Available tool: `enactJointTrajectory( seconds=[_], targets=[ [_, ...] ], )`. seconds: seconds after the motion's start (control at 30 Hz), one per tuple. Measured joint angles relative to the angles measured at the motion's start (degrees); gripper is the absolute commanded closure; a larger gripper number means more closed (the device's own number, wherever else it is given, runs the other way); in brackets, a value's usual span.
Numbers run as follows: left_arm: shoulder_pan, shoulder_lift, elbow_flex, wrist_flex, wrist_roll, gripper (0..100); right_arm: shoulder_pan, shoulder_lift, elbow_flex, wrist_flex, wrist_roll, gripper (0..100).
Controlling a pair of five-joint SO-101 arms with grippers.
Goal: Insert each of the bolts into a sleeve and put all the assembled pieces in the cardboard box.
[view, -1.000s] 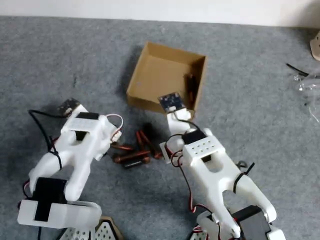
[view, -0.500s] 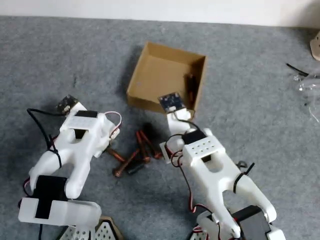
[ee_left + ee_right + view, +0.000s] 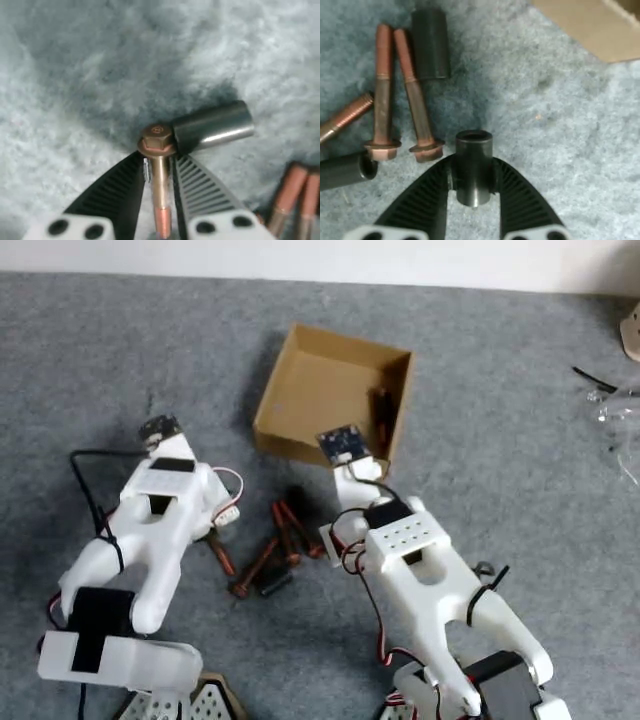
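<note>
Jaws of the left gripper (image 3: pixel 159 159) stand closed to a narrow gap on one held bolt (image 3: pixel 156 141). They clamp its shank, and the hexagonal head sits just past the fingertips. One dark sleeve (image 3: pixel 212 127) lies on the grey carpet (image 3: pixel 75 75) with its open end touching that head. Two more bolts (image 3: pixel 287 192) lie side by side nearby.

Jaws of the right gripper (image 3: pixel 473 161) stand closed on one held sleeve (image 3: pixel 474 175), whose open bore points away from the wrist. Count in the right wrist view:
- Sleeves, three: the held sleeve, a far sleeve (image 3: pixel 430 42) and an edge sleeve (image 3: pixel 342 171).
- Bolts, three: a paired bolt (image 3: pixel 382 110) and its neighbour (image 3: pixel 415 107) lie parallel, almost touching, with heads toward the gripper. The far sleeve lies just beside their threaded ends. A slanted bolt (image 3: pixel 347 116) shows its threaded end only.

The high view shows four bolts on the carpet between the two arms. One short-looking bolt (image 3: pixel 222 555) lies at the left arm, one diagonal bolt (image 3: pixel 255 562) lies beside it, and two lie together nearer the right arm. Two loose sleeves lie in the same cluster, one on the box side (image 3: pixel 297 498) and one on the near side (image 3: pixel 272 583).

One cardboard box (image 3: pixel 325 390) stands open just beyond the cluster. One dark piece (image 3: pixel 382 412) lies inside it against a side wall. Whether this piece is a sleeve with a bolt in it cannot be told.
</note>
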Motion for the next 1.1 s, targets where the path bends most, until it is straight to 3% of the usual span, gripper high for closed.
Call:
enactJointTrajectory(
  seconds=[0.17, 0.37, 0.57, 0.8, 1.1],
  targets=[
    [-0.62, 0.18, -3.25, 2.64, -5.01, 100, 0.0, 0.0, 0.0, 0.0, 0.0, 99.5],
    [-1.14, -1.49, -12.22, 13.89, -6.86, 100, 0.0, 0.0, 0.0, 0.0, 0.0, 99.5],
    [-1.23, -14.68, -14.07, 19.96, -7.38, 100, 0.0, 0.0, 0.0, 0.0, 0.0, 99.5],
    [-1.76, -32.79, -14.07, 25.93, -15.56, 100, 0.0, 0.0, 0.0, 0.0, 0.0, 99.5],
    [-3.6, -49.76, -10.64, 26.73, -21.27, 100, 0.0, 0.0, 0.0, 0.0, 0.0, 99.5]
  ],
)
